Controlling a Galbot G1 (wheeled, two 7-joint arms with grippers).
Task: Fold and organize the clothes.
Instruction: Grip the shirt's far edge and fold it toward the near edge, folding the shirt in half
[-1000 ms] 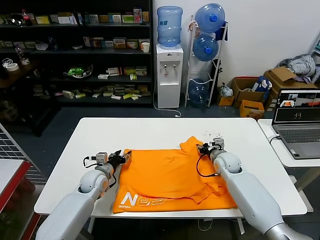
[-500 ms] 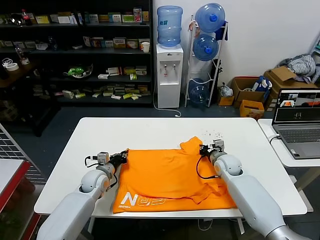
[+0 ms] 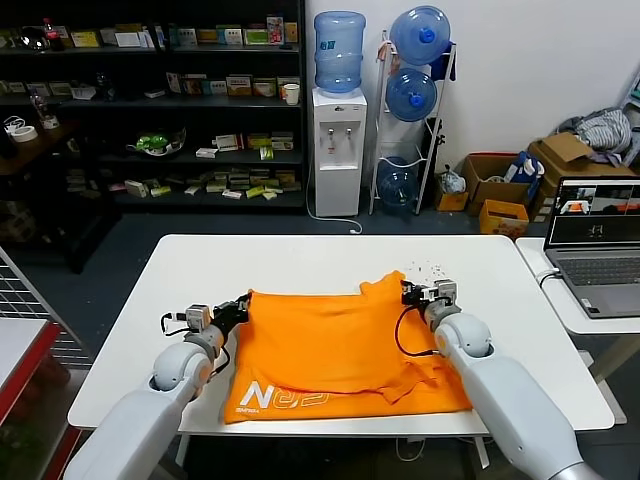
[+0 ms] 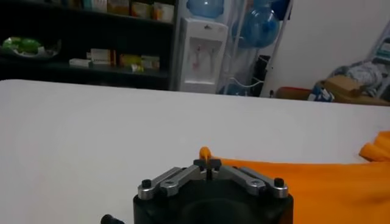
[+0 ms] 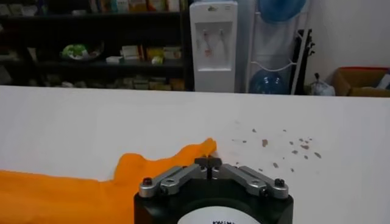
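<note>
White table (image 3: 300,260), orange T-shirt (image 3: 340,350) spread flat on it, small brown specks (image 3: 432,268)

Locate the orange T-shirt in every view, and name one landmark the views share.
Head view: orange T-shirt spread mid-table, between both grippers.
Left wrist view: an edge pinched in the shut left gripper.
Right wrist view: a corner at the shut right gripper.
Shared landmark: white water dispenser.

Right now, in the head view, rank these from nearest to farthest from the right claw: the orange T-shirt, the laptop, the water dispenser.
1. Orange T-shirt: pinched at its far right corner by the right claw.
2. Laptop: on the side table to the robot's right.
3. Water dispenser: on the floor beyond the table's far edge.
</note>
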